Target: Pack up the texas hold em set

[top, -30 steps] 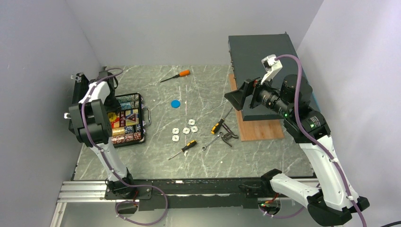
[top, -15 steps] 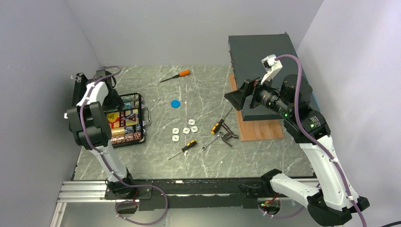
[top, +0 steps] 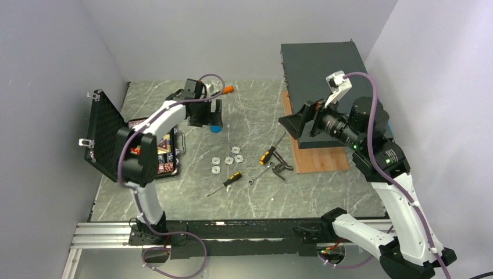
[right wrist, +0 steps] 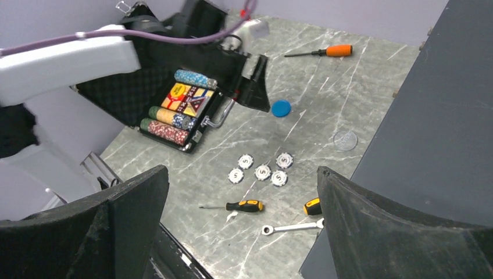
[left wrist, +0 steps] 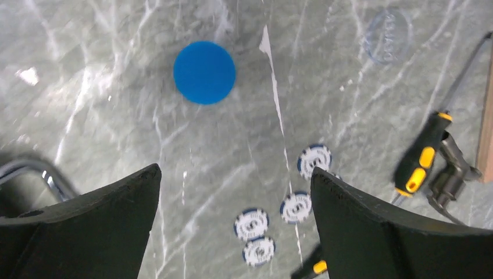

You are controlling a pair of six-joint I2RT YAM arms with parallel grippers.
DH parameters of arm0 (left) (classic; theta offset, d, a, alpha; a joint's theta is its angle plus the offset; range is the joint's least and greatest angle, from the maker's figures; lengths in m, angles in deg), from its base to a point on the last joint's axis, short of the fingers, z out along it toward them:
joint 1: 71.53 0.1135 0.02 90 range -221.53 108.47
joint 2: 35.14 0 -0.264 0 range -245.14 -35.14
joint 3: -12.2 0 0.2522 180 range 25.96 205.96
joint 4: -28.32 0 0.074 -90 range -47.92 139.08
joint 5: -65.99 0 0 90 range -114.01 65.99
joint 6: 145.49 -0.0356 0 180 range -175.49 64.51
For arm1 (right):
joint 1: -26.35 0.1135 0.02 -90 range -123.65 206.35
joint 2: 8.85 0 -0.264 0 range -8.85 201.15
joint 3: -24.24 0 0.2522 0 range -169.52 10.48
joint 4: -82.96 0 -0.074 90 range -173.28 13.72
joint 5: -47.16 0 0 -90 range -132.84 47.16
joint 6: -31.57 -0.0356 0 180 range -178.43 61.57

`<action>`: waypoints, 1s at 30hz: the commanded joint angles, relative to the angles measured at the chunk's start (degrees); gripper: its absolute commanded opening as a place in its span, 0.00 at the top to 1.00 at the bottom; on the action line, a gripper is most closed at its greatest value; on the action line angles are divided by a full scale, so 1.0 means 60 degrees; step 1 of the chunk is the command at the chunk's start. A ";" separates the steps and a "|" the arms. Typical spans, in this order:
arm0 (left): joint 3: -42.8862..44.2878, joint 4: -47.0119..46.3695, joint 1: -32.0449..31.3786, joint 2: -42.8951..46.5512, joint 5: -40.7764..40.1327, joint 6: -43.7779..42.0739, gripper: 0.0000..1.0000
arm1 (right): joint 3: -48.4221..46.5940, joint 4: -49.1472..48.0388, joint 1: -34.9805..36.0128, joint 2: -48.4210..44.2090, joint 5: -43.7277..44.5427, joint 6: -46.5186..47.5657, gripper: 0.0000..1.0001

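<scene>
Nearest on the marble table (top: 325, 192), a yellow-handled screwdriver (top: 233, 178) lies just near of a cluster of loose white chips (top: 228, 160). Left of them sits the black case (top: 175, 148), open, its foam lid (top: 106, 132) stood up on the left side, with rows of coloured chips (right wrist: 168, 131) inside (a red-and-yellow patterned pack lies between the rows). Farther back, the left gripper (left wrist: 235, 170) hangs above the table, jaws apart and empty, with the blue disc (left wrist: 204, 72) lying flat just beyond its fingertips. The right gripper (right wrist: 242, 169) is raised at the right, in front of the large dark box (top: 320, 67), jaws likewise wide and holding nothing. An orange-handled screwdriver (top: 218, 92) lies farthest.
</scene>
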 commanded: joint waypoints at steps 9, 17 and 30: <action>0.3213 0.0937 -0.0481 -0.3157 -0.1086 -0.0357 0.01 | -0.0031 -0.0298 0.0000 -0.0374 0.0357 -0.0206 0.00; 0.3502 0.1034 -0.0709 -0.3683 -0.2122 -0.0124 0.01 | -0.0377 -0.0006 0.0003 -0.0226 0.0526 -0.0156 0.00; 0.4556 0.1669 -0.0724 -0.4685 -0.2304 0.0019 0.13 | -0.0232 -0.0110 0.0006 -0.0203 0.0450 -0.0327 0.00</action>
